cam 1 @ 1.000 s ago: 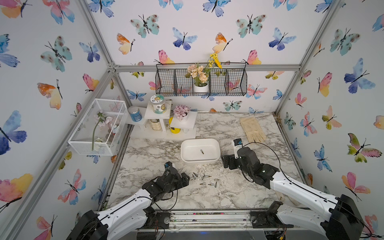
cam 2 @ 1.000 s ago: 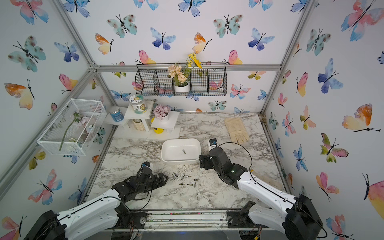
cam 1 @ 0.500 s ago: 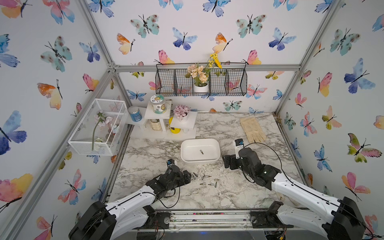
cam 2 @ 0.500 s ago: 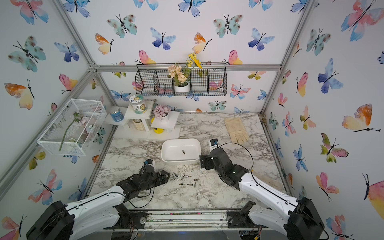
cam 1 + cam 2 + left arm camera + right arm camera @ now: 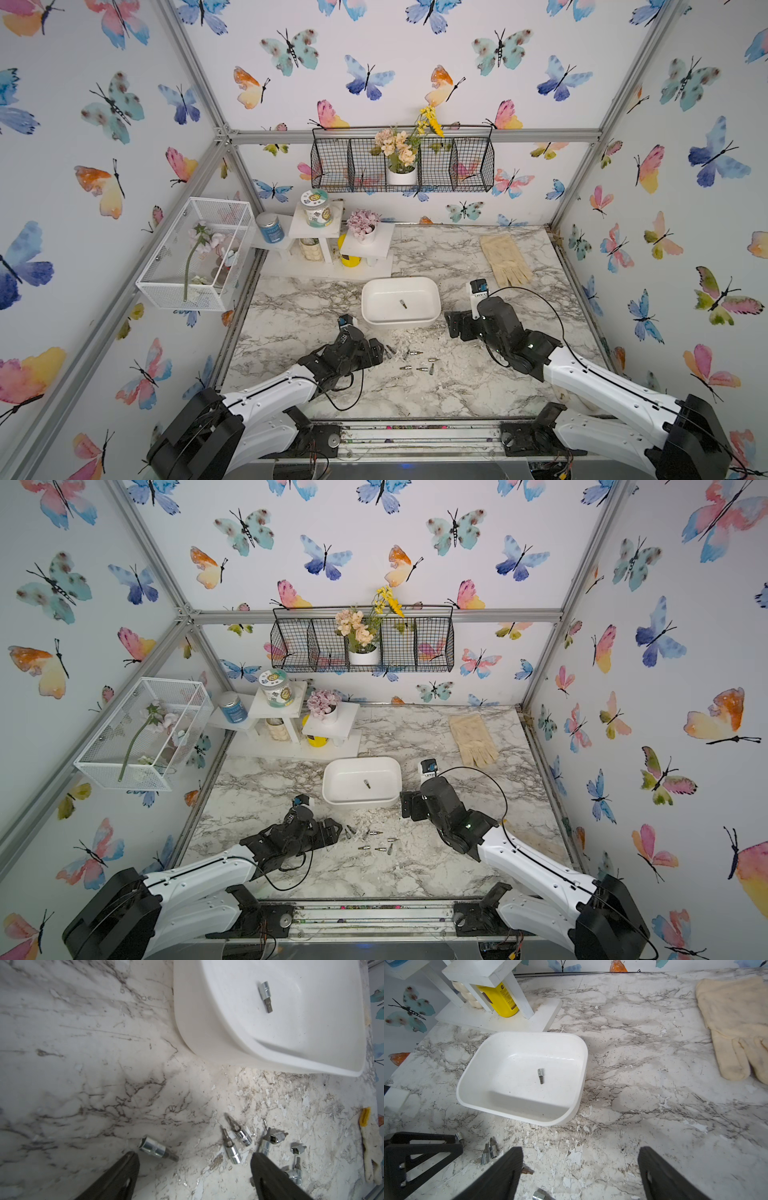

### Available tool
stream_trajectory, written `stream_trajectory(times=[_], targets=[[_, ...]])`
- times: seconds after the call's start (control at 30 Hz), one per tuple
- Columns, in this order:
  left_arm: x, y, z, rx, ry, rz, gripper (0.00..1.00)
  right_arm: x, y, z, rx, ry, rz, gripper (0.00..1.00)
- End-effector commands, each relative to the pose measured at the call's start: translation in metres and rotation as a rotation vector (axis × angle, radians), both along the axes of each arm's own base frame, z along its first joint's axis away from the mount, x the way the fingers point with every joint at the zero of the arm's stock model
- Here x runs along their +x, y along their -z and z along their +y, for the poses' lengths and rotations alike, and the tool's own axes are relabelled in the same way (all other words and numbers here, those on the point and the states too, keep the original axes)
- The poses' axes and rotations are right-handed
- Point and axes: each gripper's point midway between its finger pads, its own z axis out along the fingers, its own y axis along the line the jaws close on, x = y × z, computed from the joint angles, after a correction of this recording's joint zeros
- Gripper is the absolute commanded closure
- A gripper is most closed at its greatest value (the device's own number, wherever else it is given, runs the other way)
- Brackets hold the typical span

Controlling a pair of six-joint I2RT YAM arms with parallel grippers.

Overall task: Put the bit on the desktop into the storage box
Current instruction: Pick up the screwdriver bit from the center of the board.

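Plenty to look at here. Starting far left: found the left gripper (image 5: 194,1154) down low over the desktop (image 5: 457,386), at 9 o'clock from the scattered bits (image 5: 233,1152). Checked the left wrist view and saw both jaws spread wide apart, clamped on nothing. Spotted the nearest bit (image 5: 154,1148) lying flat just off one fingertip (image 5: 131,1157), can't tell if touching. Counted several more strewn past it on the marble, a pair side by side, others near the other finger. Moving on: got the storage box (image 5: 399,323) at 12 o'clock from that pile, close but apart, with a lone bit (image 5: 540,1075) lying on its floor near the middle. Then found the right gripper (image 5: 580,1148) at 4 o'clock from the box, jaws also wide apart and holding nothing. Lastly, noticed a cream glove (image 5: 505,259) flat on the marble at 2 o'clock from the box, well apart.
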Motion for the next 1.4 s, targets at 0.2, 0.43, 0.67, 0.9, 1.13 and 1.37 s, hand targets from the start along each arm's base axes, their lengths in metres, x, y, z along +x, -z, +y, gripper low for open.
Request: stream_trajectory(times=[0.2,0.43,0.67,0.9,1.13,1.37], targets=[[-0.007,0.024,0.024,0.182,-0.007,0.055,0.23,0.000,0.004,-0.008,-0.012,0.030,0.005,0.08],[-0.013,0.026,0.019,0.180,0.016,0.072,0.29,0.000,0.005,-0.008,-0.013,0.031,0.005,0.08],[-0.011,0.028,0.017,0.197,0.025,0.069,0.34,0.000,0.006,-0.008,-0.015,0.031,0.007,0.08],[-0.006,0.027,0.011,0.207,0.043,0.050,0.37,-0.001,0.008,-0.009,-0.019,0.033,0.010,0.08],[-0.006,0.031,0.008,0.245,0.062,0.057,0.43,-0.002,0.008,-0.011,-0.023,0.037,0.008,0.08],[-0.009,0.035,0.011,0.304,0.063,0.066,0.52,-0.002,0.007,-0.011,-0.020,0.036,0.007,0.08]])
